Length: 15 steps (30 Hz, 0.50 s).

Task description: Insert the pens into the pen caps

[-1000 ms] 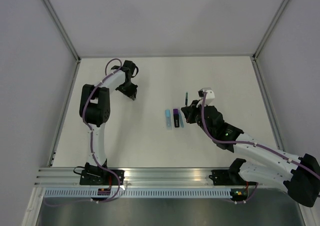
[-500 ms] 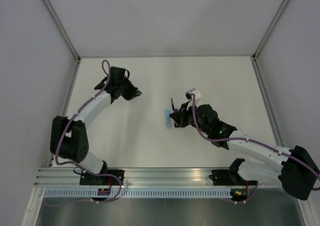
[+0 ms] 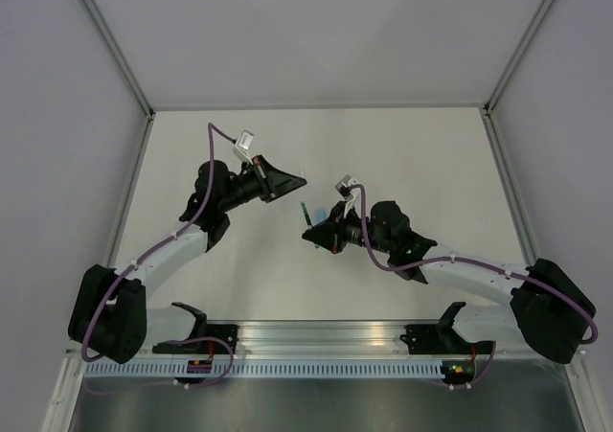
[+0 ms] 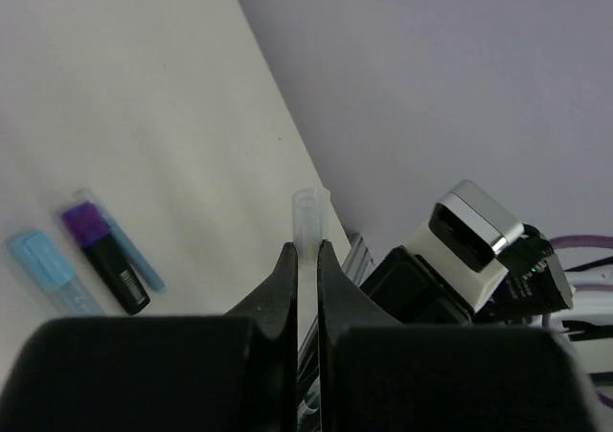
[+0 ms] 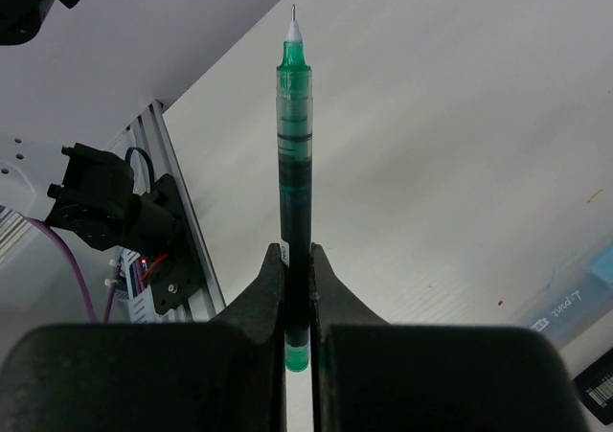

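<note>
My left gripper is shut on a slim clear-bluish pen cap, which sticks out past the fingertips. In the top view the left gripper points right, toward the right arm. My right gripper is shut on the thin green pen, tip pointing away from it. In the top view the pen sits just below and right of the left gripper, held by the right gripper. A light blue marker and a black-and-purple marker lie side by side on the table.
A slim light blue piece lies against the black-and-purple marker. The markers also show at the lower right of the right wrist view. The aluminium rail runs along the near edge. Grey walls enclose the white table.
The left arm swung from the far left toward the centre with the cap. The right gripper moved left over the markers with the green pen. The two grippers now face each other closely.
</note>
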Available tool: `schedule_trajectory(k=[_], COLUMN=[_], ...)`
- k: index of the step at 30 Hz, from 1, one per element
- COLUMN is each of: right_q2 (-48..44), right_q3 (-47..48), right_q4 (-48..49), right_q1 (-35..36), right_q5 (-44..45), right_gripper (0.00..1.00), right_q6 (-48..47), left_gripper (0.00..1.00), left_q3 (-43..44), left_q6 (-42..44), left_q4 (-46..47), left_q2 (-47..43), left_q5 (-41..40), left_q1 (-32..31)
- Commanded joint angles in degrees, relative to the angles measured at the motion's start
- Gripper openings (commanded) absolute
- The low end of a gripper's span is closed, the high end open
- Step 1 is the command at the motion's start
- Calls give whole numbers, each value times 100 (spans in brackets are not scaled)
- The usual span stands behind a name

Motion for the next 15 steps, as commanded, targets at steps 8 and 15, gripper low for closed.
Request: schedule_trajectory(k=[8, 15], right_q2=[-235, -429], right_q3=[-65, -127], right_q4=[498, 393], right_q1=[6, 7], right_q5=[-47, 190], right_gripper=[0, 0], right_q6=[99, 81], left_gripper=[2, 2], left_q3=[-252, -252], left_q6=[351, 642], left_q4=[1199, 1022], left_q2=[-727, -842], left_q5=[31, -154], left_q1=[-292, -380])
